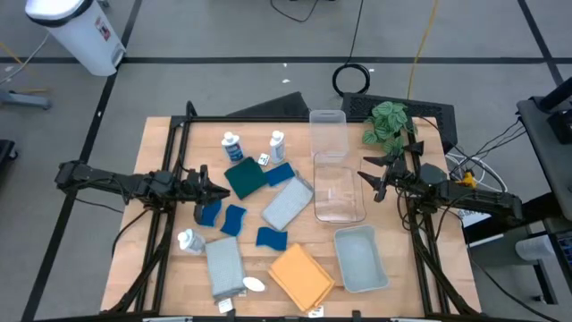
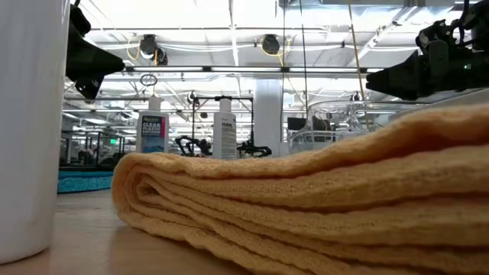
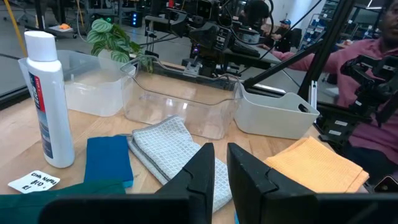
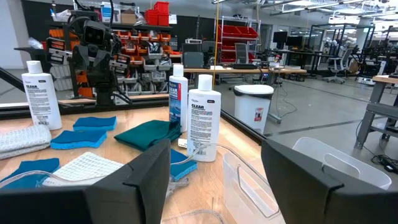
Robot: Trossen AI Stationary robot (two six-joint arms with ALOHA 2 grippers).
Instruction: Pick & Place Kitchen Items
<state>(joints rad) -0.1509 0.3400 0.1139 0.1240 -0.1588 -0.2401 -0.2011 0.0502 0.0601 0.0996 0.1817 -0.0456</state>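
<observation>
Three white bottles [image 1: 232, 146] [image 1: 276, 143] [image 1: 189, 241] stand on the wooden table. Several blue sponges [image 1: 233, 218] lie flat among them. A dark teal cloth [image 1: 245, 179], two grey cloths [image 1: 287, 204] [image 1: 223, 267] and an orange cloth [image 1: 301, 274] also lie flat, folded. My left gripper [image 1: 219, 190] hangs shut above the table's left middle, pointing right, level, with nothing between its fingers [image 3: 205, 171]. My right gripper [image 1: 366, 174] hangs open at the right, level, beside the clear bin [image 1: 340, 192], and holds nothing [image 4: 214, 174].
A second clear container [image 1: 327, 132] stands behind the bin, and a pale grey-blue tray [image 1: 361, 258] sits near the front right. A green plant [image 1: 386, 122] stands at the far right. A person's sleeve [image 3: 373, 124] shows beyond the table in the left wrist view.
</observation>
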